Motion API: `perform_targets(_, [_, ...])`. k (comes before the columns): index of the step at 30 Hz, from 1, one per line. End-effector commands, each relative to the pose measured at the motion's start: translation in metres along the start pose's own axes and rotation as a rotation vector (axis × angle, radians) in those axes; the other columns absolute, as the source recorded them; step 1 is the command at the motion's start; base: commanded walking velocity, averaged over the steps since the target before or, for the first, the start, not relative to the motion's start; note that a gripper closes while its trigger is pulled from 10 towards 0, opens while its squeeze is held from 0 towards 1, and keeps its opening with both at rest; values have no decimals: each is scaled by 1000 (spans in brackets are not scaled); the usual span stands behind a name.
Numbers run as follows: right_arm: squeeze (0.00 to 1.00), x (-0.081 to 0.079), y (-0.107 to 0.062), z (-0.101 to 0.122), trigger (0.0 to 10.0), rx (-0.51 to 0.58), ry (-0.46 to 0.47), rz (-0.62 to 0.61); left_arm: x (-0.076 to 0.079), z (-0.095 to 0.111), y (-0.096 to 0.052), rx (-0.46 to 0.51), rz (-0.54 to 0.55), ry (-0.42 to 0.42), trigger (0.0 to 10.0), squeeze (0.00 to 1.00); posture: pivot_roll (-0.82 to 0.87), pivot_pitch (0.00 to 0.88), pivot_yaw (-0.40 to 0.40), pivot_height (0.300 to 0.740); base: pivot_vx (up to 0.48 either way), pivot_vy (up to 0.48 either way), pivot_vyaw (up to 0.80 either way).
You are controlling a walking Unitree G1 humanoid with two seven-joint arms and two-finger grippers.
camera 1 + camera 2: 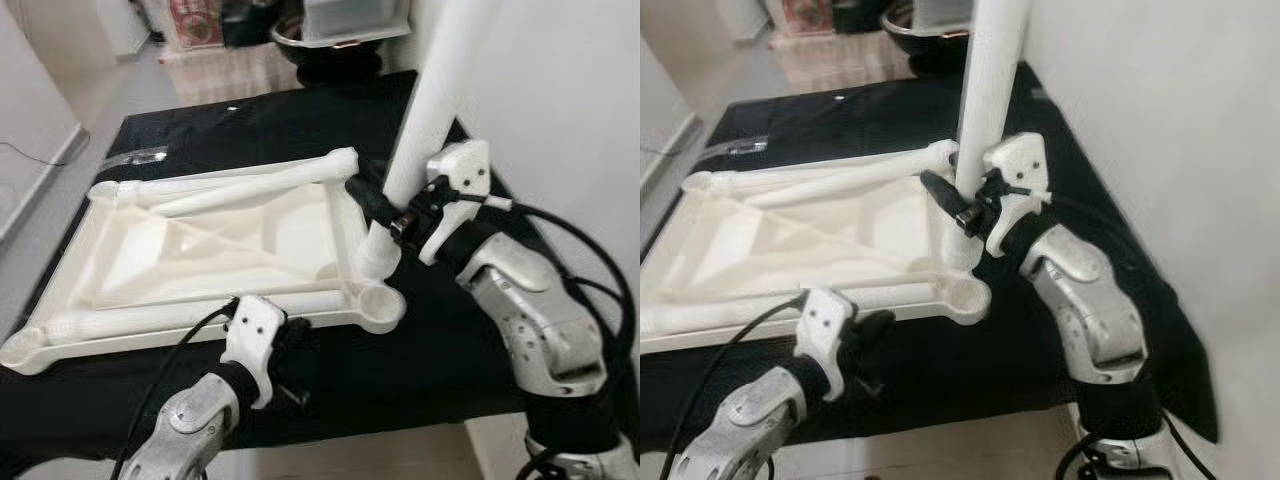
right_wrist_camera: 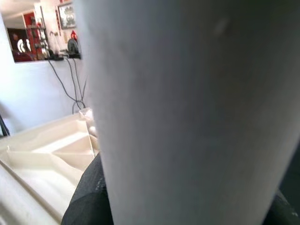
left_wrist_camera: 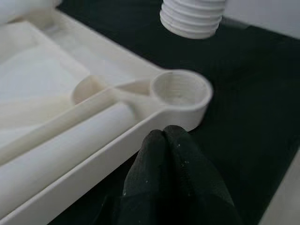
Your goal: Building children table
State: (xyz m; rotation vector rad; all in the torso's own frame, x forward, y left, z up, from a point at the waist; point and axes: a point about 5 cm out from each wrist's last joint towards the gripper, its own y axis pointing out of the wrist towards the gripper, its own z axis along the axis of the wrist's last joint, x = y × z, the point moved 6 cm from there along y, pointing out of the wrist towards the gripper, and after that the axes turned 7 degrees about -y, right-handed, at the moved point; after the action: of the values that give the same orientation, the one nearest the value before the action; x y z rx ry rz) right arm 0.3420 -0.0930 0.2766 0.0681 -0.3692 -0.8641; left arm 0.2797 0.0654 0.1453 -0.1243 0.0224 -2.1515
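An upside-down white table top [image 1: 230, 250] lies on a black cloth. Three loose white legs rest in it, two on the far side [image 1: 240, 188] and one along the near rim [image 1: 160, 320]. My right gripper [image 1: 385, 210] is shut on a fourth leg [image 1: 430, 100] and holds it upright. Its threaded end [image 3: 193, 18] hangs just above and behind the near right corner socket [image 3: 180, 91], apart from it. My left gripper [image 3: 164, 140] is shut with nothing in it, its tips at the top's near rim beside that socket.
The black-covered surface [image 1: 450, 340] ends at a white wall [image 1: 560, 90] close on the right. A dark bowl [image 1: 335, 55] and a clear box stand at the far end. A plastic bag [image 1: 135, 157] lies at the far left, with floor beyond.
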Motion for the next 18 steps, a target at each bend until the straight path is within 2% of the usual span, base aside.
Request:
perform_targets(1, [0, -17, 4, 3, 10000, 12, 12, 82, -7, -7, -5, -28, 34, 13, 10000, 0, -3, 167, 41, 740, 0, 0, 0])
perform_targets(5, [0, -39, 6, 4, 10000, 33, 36, 226, -14, -7, -11, -22, 101, 44, 10000, 0, 2, 184, 35, 740, 0, 0, 0])
perform_targets(8, [0, -49, 6, 9, 10000, 55, 24, 292, -16, -6, -14, -18, 125, 58, 10000, 0, 6, 190, 31, 740, 0, 0, 608])
perform_targets(10, [0, -55, 6, 7, 10000, 42, 14, 347, -15, -8, -20, -31, 121, 116, 10000, 0, 8, 196, 30, 740, 0, 0, 800])
perform_targets(11, [0, -55, 6, 7, 10000, 42, 14, 347, -15, -8, -20, -31, 121, 116, 10000, 0, 8, 196, 30, 740, 0, 0, 800])
perform_targets(15, [0, -50, 4, 1, 10000, 22, 46, 395, -6, -14, -32, -58, 74, 249, 10000, 0, 19, 213, 35, 740, 0, 0, 800])
perform_targets(18, [0, -45, 2, -2, 10000, 19, 72, 418, -1, -11, -35, -43, 65, 285, 10000, 0, 22, 218, 39, 740, 0, 0, 800])
